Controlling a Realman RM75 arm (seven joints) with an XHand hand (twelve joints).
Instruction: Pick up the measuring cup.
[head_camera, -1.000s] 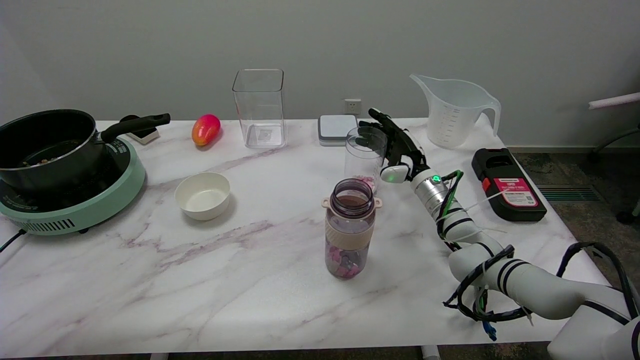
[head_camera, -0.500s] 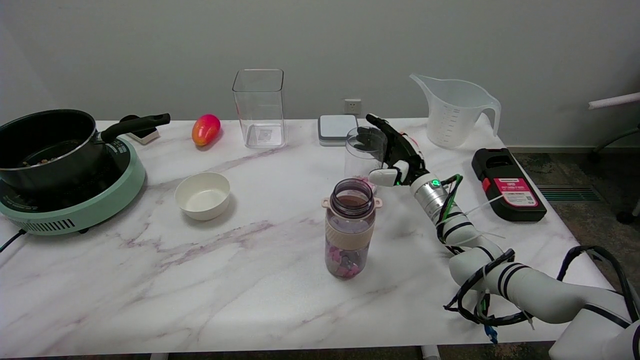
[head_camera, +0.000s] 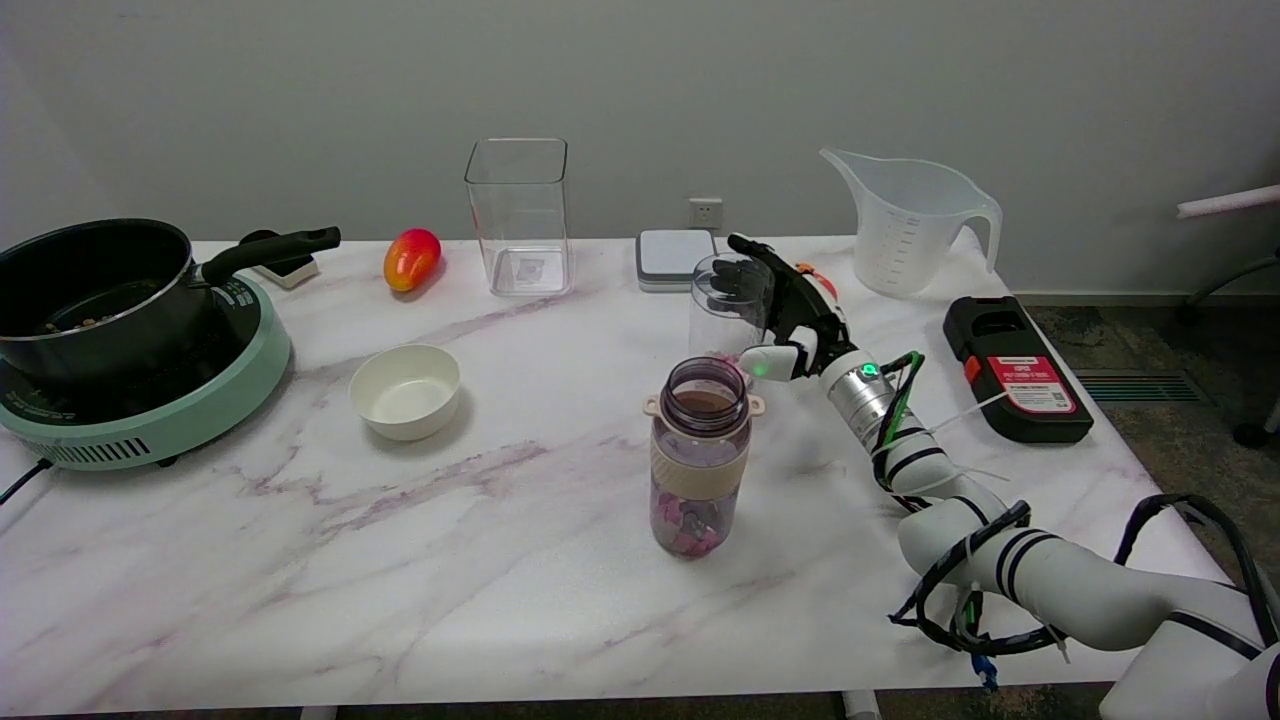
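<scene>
Task item: measuring cup (head_camera: 722, 315) — a small clear cylinder standing upright on the worktop (head_camera: 480, 540), right of centre towards the far edge, with what looks like a little pink material in its base.
Neighbours: an open-topped bottle (head_camera: 698, 460) stands just in front of it; a white square pad (head_camera: 672, 258) lies just behind; a large graduated jug (head_camera: 905, 225) stands well apart to the right.
Right hand: right hand (head_camera: 792, 315) sits against the cup's right side at rim height.
Fingers: the fingers (head_camera: 745, 272) curve round the far side of the cup and show through its clear wall, with the white-tipped thumb on the near side — spread wide enough to take the cup between them. Whether they bear on the wall cannot be told.
Step in hand: judged to be closing for the grasp; the cup is not yet lifted.
Next move calls for: firm, even closure on the wall, then a straight lift.
Risk: a smooth, light cup may slip or tip; the bottle in front leaves little room on that side.
</scene>
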